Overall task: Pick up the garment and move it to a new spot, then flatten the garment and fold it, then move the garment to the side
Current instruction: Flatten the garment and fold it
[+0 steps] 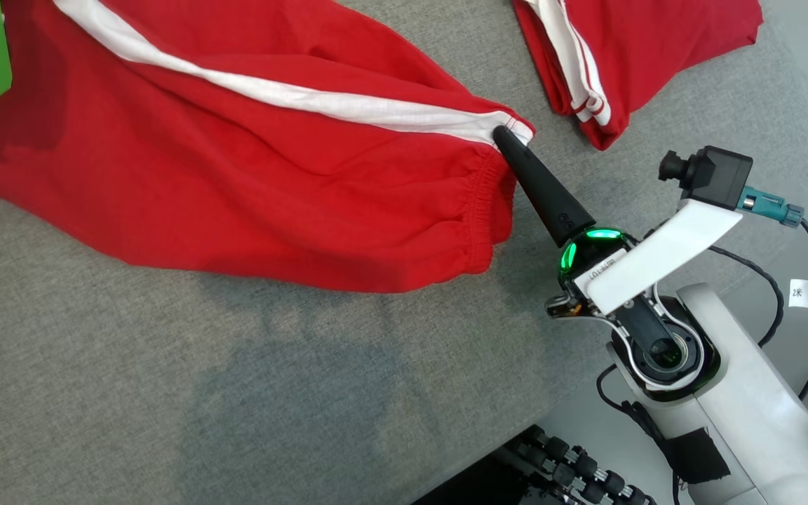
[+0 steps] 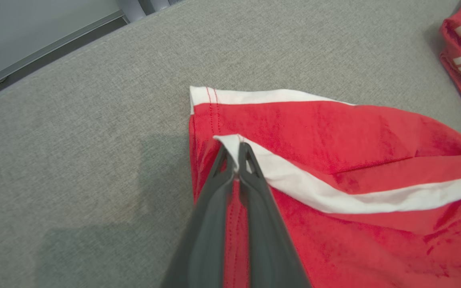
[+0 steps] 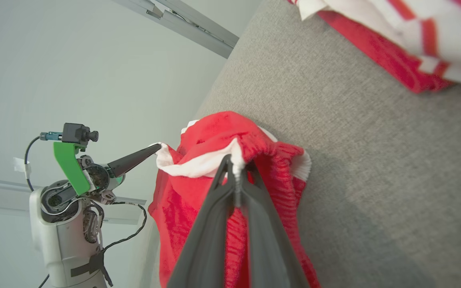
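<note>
- Red garment [image 1: 236,182] lies spread on grey bench [image 1: 165,393]
- Right gripper [image 1: 503,135] clamped on elastic cuff; left gripper [image 2: 235,151] clamped on white hem stripe
- Judgement: tension evenly, keep low, so neither pinch slips

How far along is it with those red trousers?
Midway, it seems. The red garment lies spread fairly flat on the grey surface. The right hand pinches its cuff, the left hand its other end. Folding it and moving it aside look left to do.

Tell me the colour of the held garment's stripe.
White: the stripe on the red garment shows best in the head view.
</note>
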